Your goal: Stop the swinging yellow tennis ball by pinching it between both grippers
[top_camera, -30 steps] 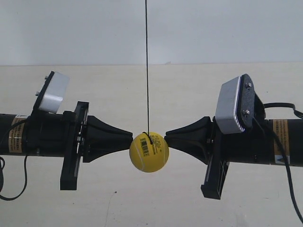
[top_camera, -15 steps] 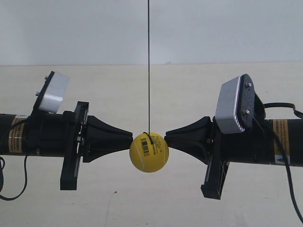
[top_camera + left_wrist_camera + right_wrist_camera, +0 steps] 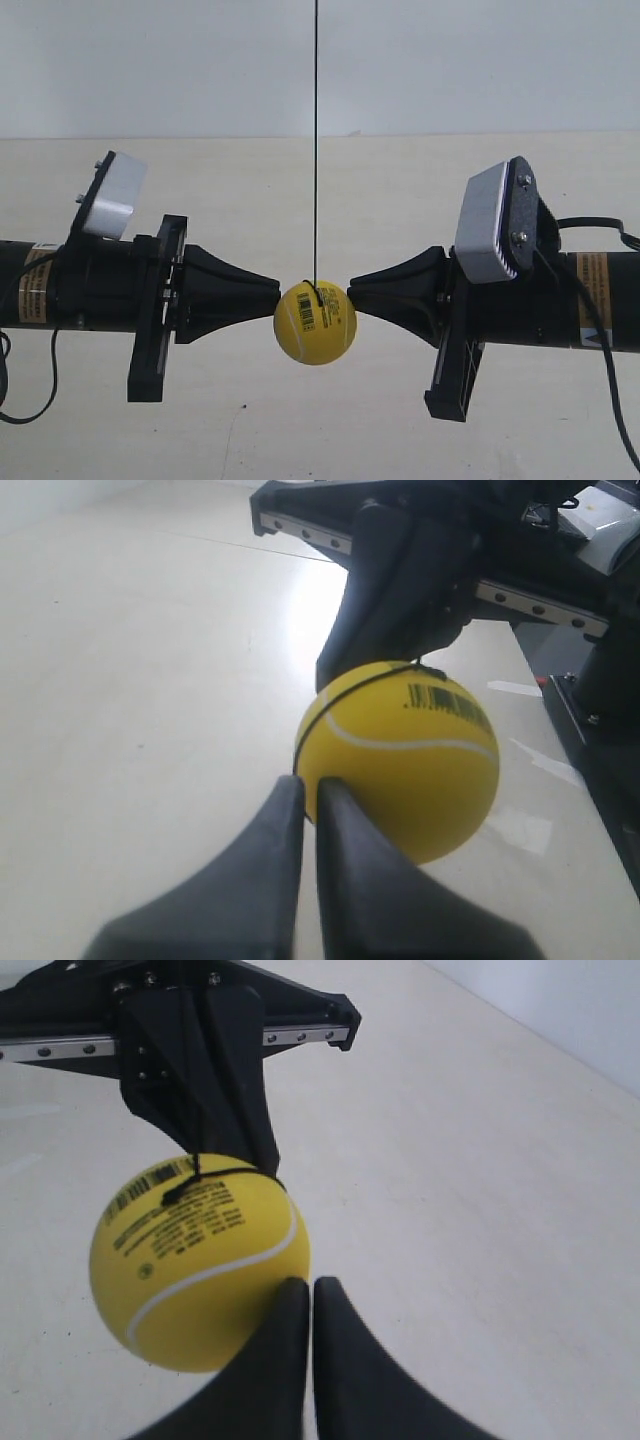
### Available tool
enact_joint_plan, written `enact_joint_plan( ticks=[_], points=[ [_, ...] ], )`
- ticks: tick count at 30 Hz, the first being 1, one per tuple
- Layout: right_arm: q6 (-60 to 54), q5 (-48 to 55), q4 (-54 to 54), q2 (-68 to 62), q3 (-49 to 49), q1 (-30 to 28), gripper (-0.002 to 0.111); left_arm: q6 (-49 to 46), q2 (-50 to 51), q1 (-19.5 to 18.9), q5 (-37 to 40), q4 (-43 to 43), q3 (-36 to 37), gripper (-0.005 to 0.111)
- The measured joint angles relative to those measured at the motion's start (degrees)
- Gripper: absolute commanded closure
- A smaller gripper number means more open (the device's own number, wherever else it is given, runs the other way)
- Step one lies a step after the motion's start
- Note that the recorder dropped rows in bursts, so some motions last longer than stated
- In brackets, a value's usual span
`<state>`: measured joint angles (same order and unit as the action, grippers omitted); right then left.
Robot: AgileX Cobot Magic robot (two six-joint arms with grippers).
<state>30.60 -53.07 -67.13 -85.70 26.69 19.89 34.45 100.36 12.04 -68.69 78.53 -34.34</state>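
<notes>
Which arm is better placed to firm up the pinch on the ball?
Neither clearly. The left tool and the right tool are both shut, tips touching opposite sides of the yellow tennis ball, each above its middle.

Robotics lab bench, by the look of it! A bare pale counter [image 3: 300,430] runs back to a blank white wall [image 3: 450,60] along its far edge. Over the counter's middle, a yellow tennis ball [image 3: 315,322] hangs on a thin black string [image 3: 317,140], a rigged-up test piece. Black robot arms [image 3: 90,285] reach in over both side edges, carrying grey-white camera boxes [image 3: 492,222], printed labels [image 3: 592,282] and loose cable [image 3: 54,360]. Beyond one counter edge, the left wrist view catches a dark machine base [image 3: 610,760].
</notes>
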Motion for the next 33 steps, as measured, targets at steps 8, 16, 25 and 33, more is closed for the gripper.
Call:
enact_joint_plan(
  ticks=[8,16,25,33],
  points=[
    [-0.5,0.2,0.1,0.0,0.1,0.0,0.108,0.0,0.0,0.0,1.4,0.0,0.0,0.102],
    [-2.0,2.1,1.5,0.0,1.3,0.0,0.108,0.0,0.0,0.0,4.3,-1.8,0.0,0.102],
    [-4.2,5.7,4.2,0.0,2.8,0.0,0.108,-0.7,0.0,0.0,8.3,-5.2,-0.4,0.102],
    [-4.9,7.9,5.4,0.0,5.0,0.0,0.108,-0.7,0.0,0.0,8.7,-6.9,-1.4,0.102]
  ],
)
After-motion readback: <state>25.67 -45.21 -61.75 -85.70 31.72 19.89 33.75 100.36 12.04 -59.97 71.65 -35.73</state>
